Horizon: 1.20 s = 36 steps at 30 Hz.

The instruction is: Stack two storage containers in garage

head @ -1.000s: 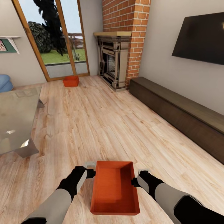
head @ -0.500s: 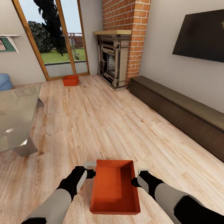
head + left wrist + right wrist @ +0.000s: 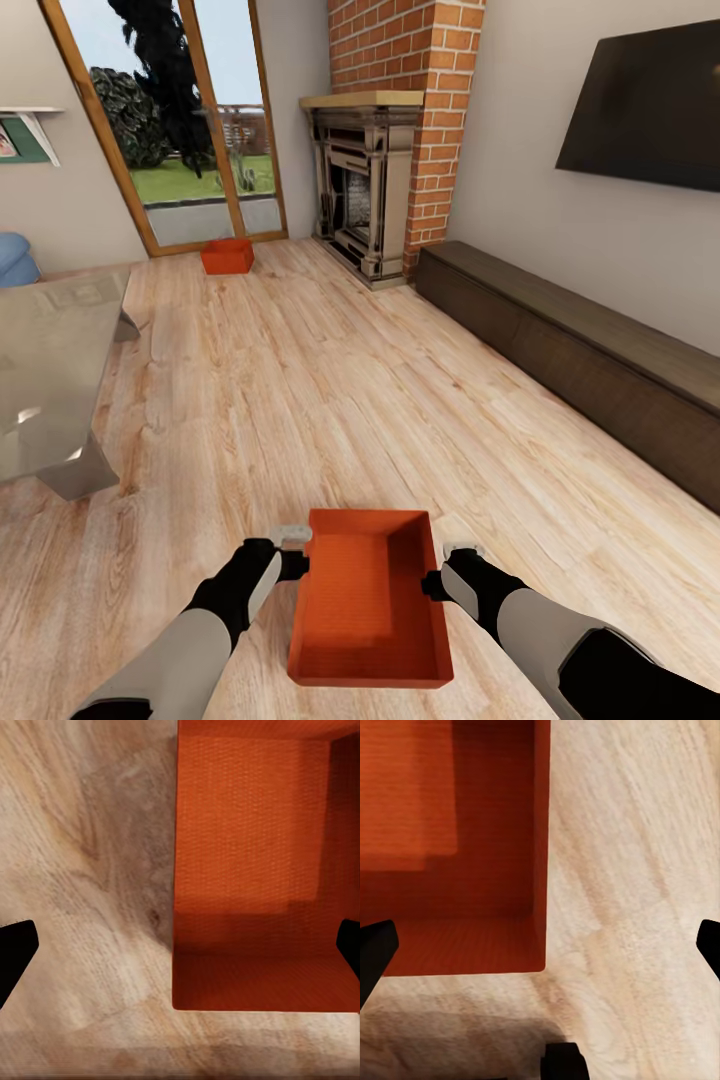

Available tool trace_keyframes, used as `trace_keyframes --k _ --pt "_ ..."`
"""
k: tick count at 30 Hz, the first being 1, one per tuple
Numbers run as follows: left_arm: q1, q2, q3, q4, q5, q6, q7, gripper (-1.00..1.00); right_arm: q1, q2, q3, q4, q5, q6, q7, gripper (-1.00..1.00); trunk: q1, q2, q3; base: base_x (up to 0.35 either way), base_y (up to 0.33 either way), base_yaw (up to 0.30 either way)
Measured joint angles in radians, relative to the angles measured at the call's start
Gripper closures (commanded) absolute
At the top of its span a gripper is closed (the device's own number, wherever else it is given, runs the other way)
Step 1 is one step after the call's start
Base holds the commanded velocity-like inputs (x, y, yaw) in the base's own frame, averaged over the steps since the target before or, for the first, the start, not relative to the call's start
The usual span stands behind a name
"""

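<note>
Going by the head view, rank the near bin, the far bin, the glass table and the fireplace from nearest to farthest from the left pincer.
1. Near bin, right beside the left pincer.
2. Glass table, ahead on the left.
3. Fireplace, against the brick chimney.
4. Far bin, on the wood floor by the glass doors, slightly beyond the fireplace.

A brick fireplace (image 3: 372,180) is set in the far corner, beside tall wood-framed glass doors (image 3: 190,130). A dark low cabinet (image 3: 580,370) is placed along the right wall under a black wall-mounted screen (image 3: 645,105). A glass coffee table (image 3: 50,370) is seen at the left
</note>
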Motion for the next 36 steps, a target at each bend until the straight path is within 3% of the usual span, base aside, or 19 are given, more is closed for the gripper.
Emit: trace_keyframes --k 12,36 --pt "0.000 0.000 -0.001 0.036 -0.010 -0.007 0.002 -1.00 0.000 -0.001 -0.001 0.000 -0.003 -0.076 0.000 -1.00 0.046 -0.084 -0.038 0.000 0.000 0.000" --pt "0.000 0.002 -0.001 0.036 -0.011 -0.005 0.002 -1.00 0.000 -0.001 -0.002 0.000 -0.004 -0.085 0.000 -1.00 0.138 -0.252 -0.113 0.000 0.000 0.000"
